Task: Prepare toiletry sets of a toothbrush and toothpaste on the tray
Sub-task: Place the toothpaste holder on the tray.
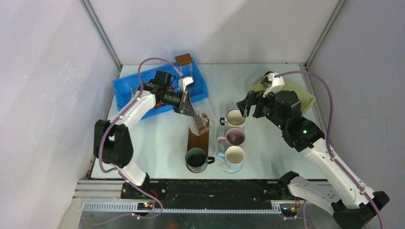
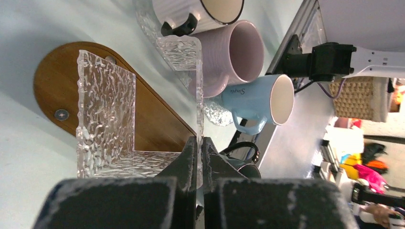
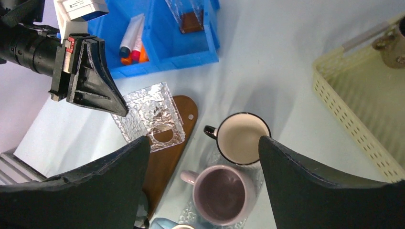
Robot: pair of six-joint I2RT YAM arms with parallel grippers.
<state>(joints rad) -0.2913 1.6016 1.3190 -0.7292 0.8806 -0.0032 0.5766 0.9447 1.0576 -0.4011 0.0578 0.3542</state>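
My left gripper (image 1: 191,110) is shut on one wall of a clear textured box (image 1: 200,122), held at the far end of the oval wooden tray (image 1: 198,139). In the left wrist view the fingers (image 2: 191,157) pinch that thin wall, and the box (image 2: 107,114) is open and empty above the tray (image 2: 57,81). Toothpaste tubes, one white (image 3: 131,40) and orange ones (image 3: 128,59), lie in the blue bin (image 3: 167,57). No toothbrush is in view. My right gripper (image 1: 246,109) is open and empty above the white black-rimmed mug (image 3: 242,139).
A row of mugs stands right of the tray: white (image 1: 235,118), mauve (image 1: 234,137), light blue (image 1: 234,156); a dark mug (image 1: 197,159) sits at the tray's near end. A brown-lidded clear box (image 1: 184,62) stands in the blue bin. A beige basket (image 3: 353,109) is at the right.
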